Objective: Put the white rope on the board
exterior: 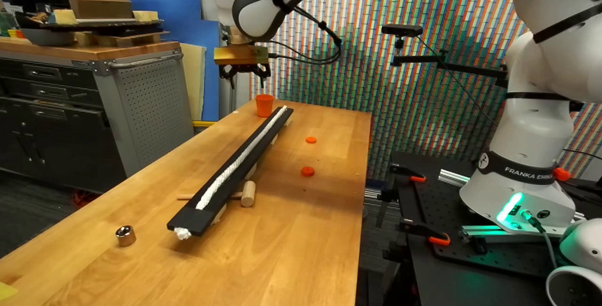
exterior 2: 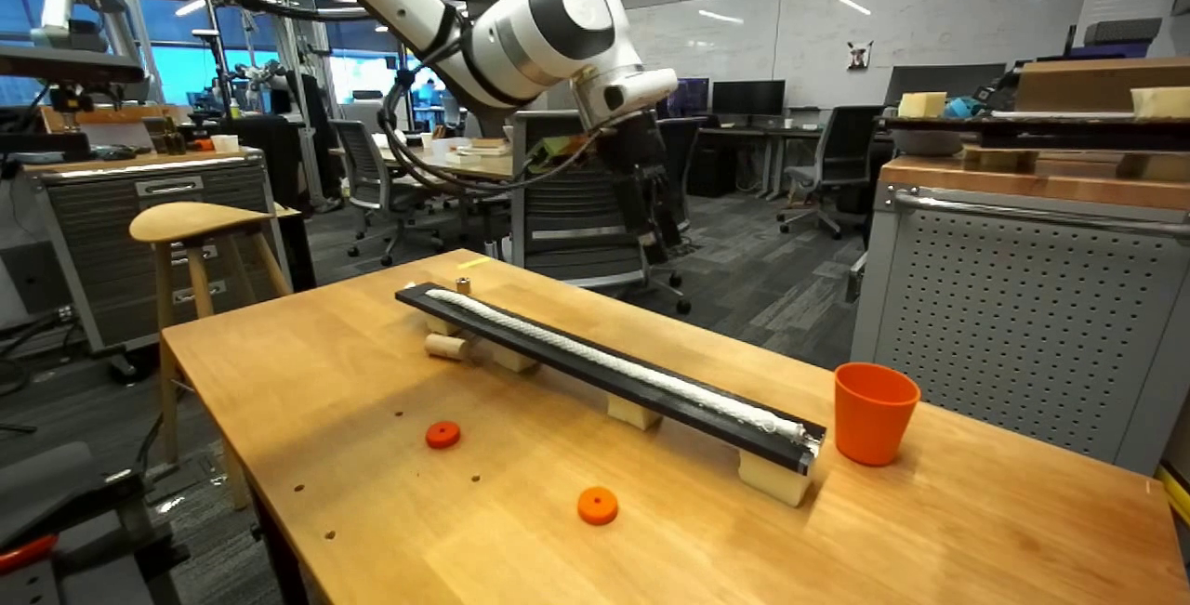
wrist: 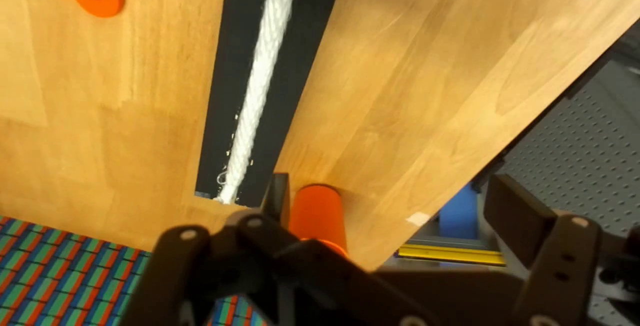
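Observation:
The white rope [exterior: 230, 169] lies lengthwise along the top of the long black board [exterior: 190, 218]. In the other views the rope [exterior 2: 614, 361] [wrist: 262, 65] also rests on the board [exterior 2: 576, 363] [wrist: 225, 100]. A white tuft [exterior: 182, 233] shows at the board's end, by the metal piece. The board is raised on small pale blocks [exterior 2: 632, 412]. My gripper [exterior: 247, 85] is open and empty, high above the table near the orange cup end. It also shows in an exterior view [exterior 2: 658, 250], dark and partly blurred. In the wrist view its fingers [wrist: 395, 191] are wide apart.
An orange cup [exterior: 264, 106] [exterior 2: 874, 419] stands beside the board's end. Orange discs [exterior 2: 443, 435] [exterior 2: 597, 506] lie on the table. A wooden mallet [exterior: 248, 194] lies partly under the board. A small metal piece [exterior: 125, 235] stands near its other end.

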Controlling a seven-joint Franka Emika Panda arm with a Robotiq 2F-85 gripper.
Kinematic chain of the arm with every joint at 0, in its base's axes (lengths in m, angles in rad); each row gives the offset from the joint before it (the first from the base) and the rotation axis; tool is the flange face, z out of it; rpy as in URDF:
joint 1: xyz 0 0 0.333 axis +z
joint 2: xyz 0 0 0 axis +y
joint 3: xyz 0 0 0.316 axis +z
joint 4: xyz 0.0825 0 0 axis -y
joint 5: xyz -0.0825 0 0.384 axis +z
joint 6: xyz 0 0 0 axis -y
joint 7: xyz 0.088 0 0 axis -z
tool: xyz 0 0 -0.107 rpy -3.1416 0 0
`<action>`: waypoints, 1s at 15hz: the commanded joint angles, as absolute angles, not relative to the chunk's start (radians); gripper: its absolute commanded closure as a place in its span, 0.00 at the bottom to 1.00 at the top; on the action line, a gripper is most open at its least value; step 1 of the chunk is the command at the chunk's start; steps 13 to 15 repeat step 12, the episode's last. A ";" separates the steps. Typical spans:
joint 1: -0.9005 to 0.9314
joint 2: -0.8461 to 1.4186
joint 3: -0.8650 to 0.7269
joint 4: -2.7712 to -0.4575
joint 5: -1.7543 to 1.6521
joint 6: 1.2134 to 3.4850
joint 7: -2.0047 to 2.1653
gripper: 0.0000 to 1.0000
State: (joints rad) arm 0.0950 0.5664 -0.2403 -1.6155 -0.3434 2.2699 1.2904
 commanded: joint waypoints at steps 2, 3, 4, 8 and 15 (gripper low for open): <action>0.116 0.357 -0.154 -1.794 -0.344 2.268 1.111 0.00; 0.108 0.462 -0.177 -1.694 -0.344 2.266 1.185 0.00; 0.113 0.431 -0.162 -1.718 -0.344 2.263 1.162 0.00; 0.115 0.386 -0.150 -1.766 -0.346 2.262 1.137 0.00; 0.115 0.386 -0.150 -1.772 -0.346 2.262 1.132 0.00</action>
